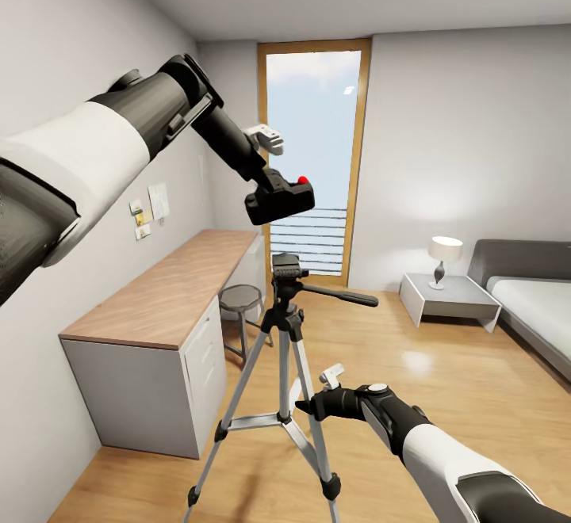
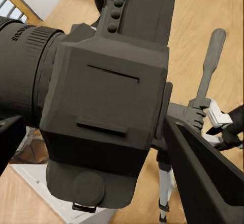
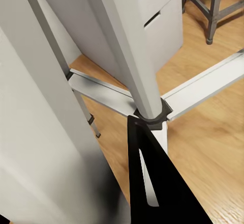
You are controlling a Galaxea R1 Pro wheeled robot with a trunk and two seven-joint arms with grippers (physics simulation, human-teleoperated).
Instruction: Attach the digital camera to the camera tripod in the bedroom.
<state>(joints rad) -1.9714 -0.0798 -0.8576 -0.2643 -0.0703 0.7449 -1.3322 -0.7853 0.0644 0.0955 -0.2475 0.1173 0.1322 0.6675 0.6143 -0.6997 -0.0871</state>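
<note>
Digital camera [image 1: 279,196]: matte black, red round button. Camera tripod [image 1: 284,364]: silver legs, black head, joints & feet. Desk [image 1: 170,293]: light wood top, grey-white body. Floor [image 1: 444,380]: light wood planks. Walls lt grey. Robot arms: white w/ black sections.

tripod feet: the camera tripod [image 1: 284,349] runs off the head view's near edge.
left gripper [image 1: 266,178]: fingers hidden behind the digital camera [image 1: 279,196].
lens: cropped in the wrist view.
bed [image 1: 533,301]: cut off at right.
wall notes [image 1: 151,208]: too small to read.
</note>
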